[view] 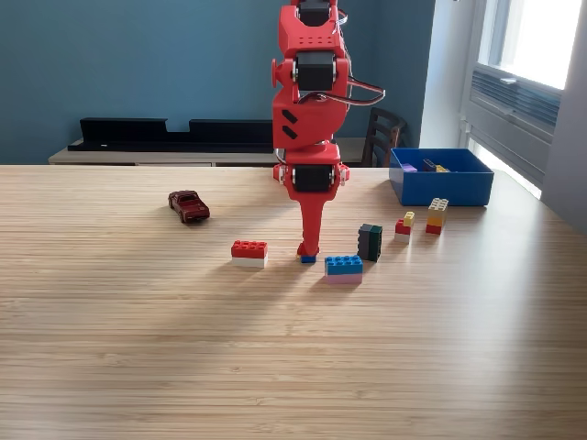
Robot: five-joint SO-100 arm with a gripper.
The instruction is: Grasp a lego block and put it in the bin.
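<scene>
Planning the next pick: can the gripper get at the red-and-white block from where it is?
Probably yes. The gripper is down at a small blue block, and the red-and-white block lies just to the exterior view's left with bare table between them.

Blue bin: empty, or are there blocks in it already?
Not empty. The blue bin shows a few small pieces above its near wall, purple and yellow among them; the count cannot be told from the exterior view.

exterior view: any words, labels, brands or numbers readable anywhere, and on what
None can be read.
The red arm shows no label or number.
The blue bin, the lego blocks, such as the red and white one, and the red toy car carry no legible text; any fine print is too small to tell.
</scene>
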